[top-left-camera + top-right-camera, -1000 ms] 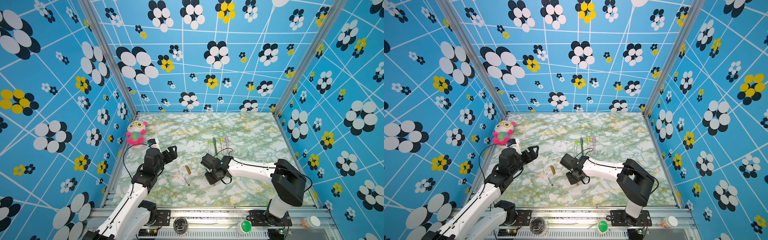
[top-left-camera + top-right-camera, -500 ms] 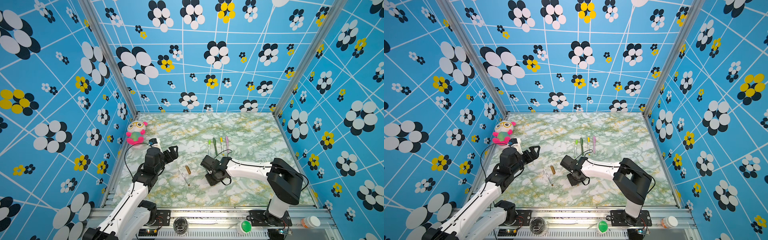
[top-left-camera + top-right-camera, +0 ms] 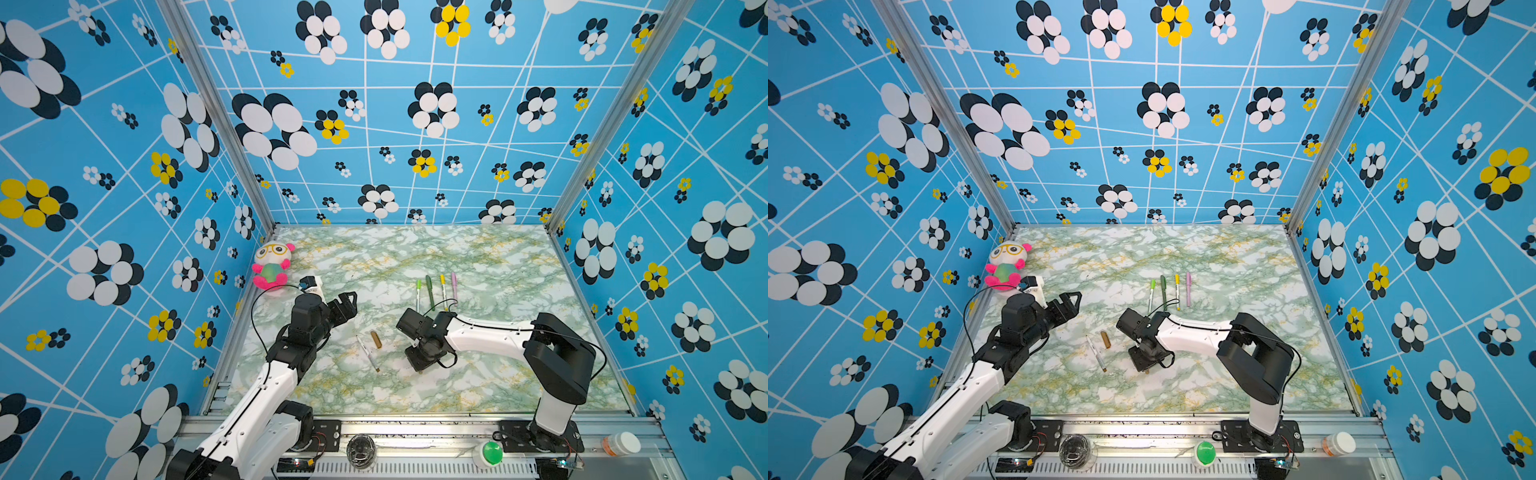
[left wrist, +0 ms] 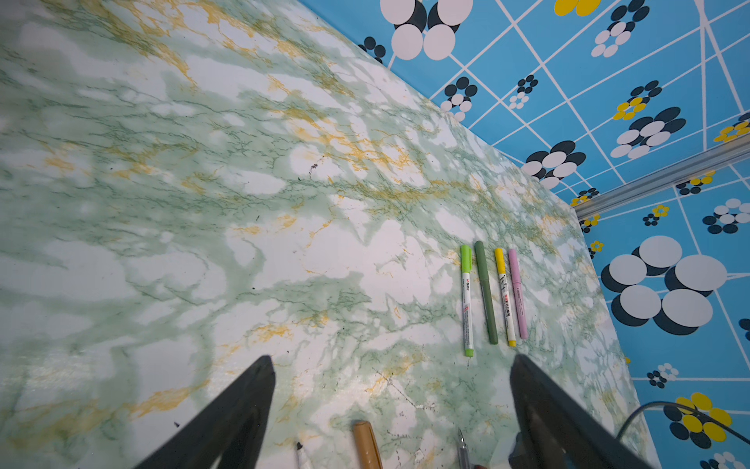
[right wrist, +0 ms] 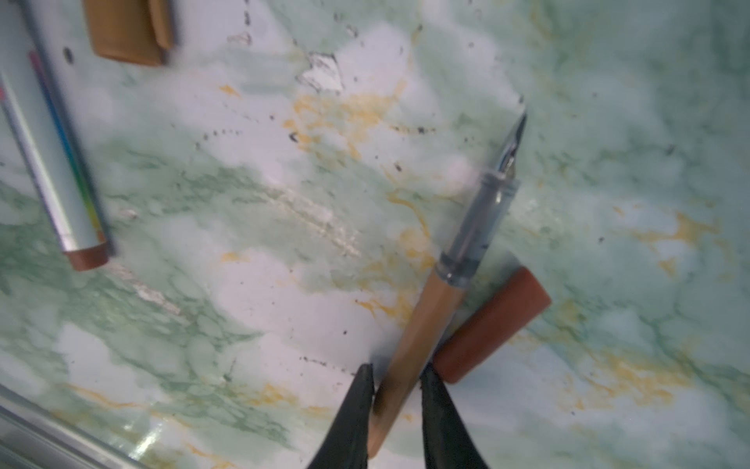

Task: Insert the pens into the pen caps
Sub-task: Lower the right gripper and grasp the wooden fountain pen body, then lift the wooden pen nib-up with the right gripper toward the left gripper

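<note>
Pinching brown pen (image 5: 422, 320), right hand (image 5: 397, 367) | left hand (image 4: 392, 359) wide, empty | white pen (image 5: 52, 162) cut off, blurred

Right arm (image 3: 490, 336): the elbow has swung inward toward the middle of the table (image 3: 498, 266). Right gripper (image 3: 419, 368) has shifted slightly toward the left gripper (image 3: 351, 303). That one has edged marginally farther out.

This is looking like a robotics lab test cell: blue flower-print walls (image 3: 374, 124) and metal posts (image 3: 222, 124) are enclosing a marble-patterned table (image 3: 498, 257), with two robot arms (image 3: 266, 386) standing on a front rail (image 3: 415, 428).
</note>
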You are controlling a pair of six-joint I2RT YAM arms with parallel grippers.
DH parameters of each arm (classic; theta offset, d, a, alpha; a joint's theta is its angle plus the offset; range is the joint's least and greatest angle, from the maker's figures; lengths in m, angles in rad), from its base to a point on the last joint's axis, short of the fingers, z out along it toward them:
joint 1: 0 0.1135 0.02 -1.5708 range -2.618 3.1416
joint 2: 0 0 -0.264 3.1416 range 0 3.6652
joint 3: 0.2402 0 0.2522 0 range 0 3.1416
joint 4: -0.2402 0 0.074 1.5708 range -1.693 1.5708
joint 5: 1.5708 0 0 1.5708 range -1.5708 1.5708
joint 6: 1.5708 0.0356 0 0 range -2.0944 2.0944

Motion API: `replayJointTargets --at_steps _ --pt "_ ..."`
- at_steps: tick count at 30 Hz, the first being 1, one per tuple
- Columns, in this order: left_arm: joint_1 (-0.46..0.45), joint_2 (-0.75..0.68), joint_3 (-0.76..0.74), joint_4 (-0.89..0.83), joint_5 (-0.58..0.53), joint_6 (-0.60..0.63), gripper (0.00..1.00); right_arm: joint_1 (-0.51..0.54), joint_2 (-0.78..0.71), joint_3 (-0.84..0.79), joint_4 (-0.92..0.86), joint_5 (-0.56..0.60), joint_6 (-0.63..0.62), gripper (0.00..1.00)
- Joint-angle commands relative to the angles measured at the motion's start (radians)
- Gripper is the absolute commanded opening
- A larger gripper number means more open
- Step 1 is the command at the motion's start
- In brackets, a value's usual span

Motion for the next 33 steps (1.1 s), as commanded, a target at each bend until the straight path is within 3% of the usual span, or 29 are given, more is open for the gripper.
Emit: replayJointTargets --at_steps 1,10,22,27,33 --pt "0.005 0.005 0.036 0.016 0.015 0.023 0.92 0.007 0.067 0.034 -0.034 0.008 -0.021 0.29" --pt "0.005 0.002 0.044 0.007 0.010 0.026 0.92 0.006 0.191 0.163 -0.101 0.041 -0.008 0.31" --pt "0.007 -0.003 0.049 0.010 0.012 0.039 0.92 0.004 0.194 0.183 -0.128 0.058 -0.010 0.10" --pt "0.008 0.010 0.095 0.012 0.055 0.100 0.92 -0.059 0.113 0.204 -0.065 -0.028 0.026 0.08" --pt "0.009 0.021 0.164 0.031 0.184 0.187 0.92 -0.232 -0.060 0.201 0.156 -0.239 0.147 0.07"
